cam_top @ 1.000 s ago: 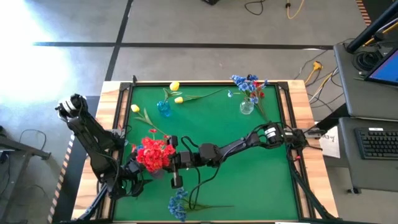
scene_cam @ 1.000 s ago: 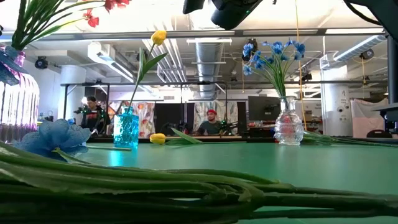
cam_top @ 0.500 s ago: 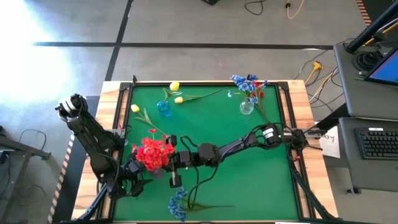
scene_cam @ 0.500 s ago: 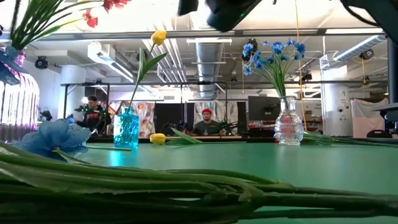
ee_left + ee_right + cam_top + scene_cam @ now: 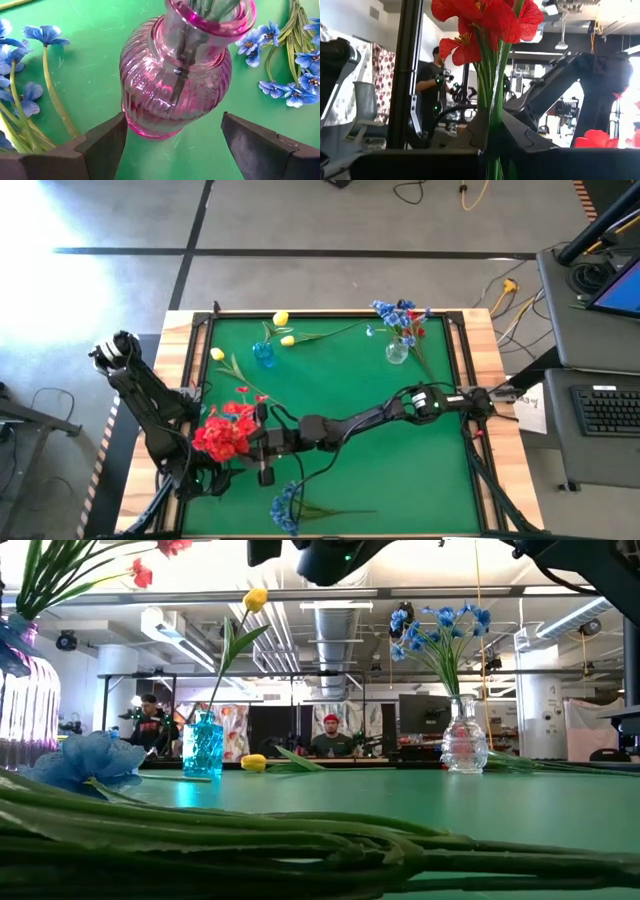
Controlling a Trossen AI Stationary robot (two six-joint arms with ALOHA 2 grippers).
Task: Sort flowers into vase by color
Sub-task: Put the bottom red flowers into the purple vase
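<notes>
Red blossoms on thin green stems make up the flowers (image 5: 222,435) over the desk's (image 5: 380,440) near-left part. Their stems are bunched, standing upright from the pink ribbed glass vase (image 5: 175,90), heads spread above its mouth. The right gripper (image 5: 492,135), reached across from the right side, has its fingers closed tight on a green stem of this red bunch; in its wrist view the stem runs straight up between the fingers to the red petals. The left gripper (image 5: 172,145) sits at the vase's base, its fingers (image 5: 102,145) spread wide on either side of the glass and apart from it.

More blue flowers (image 5: 287,505) lie flat near the front edge, blossoms to the left, stems running right along the desk. Another blue bunch (image 5: 400,315) stands in a clear vase (image 5: 397,352) at the far right. One yellow flower (image 5: 256,600) stands upright in a small blue vase (image 5: 263,355) at the back; other yellow flowers (image 5: 287,339) lie beside it.
</notes>
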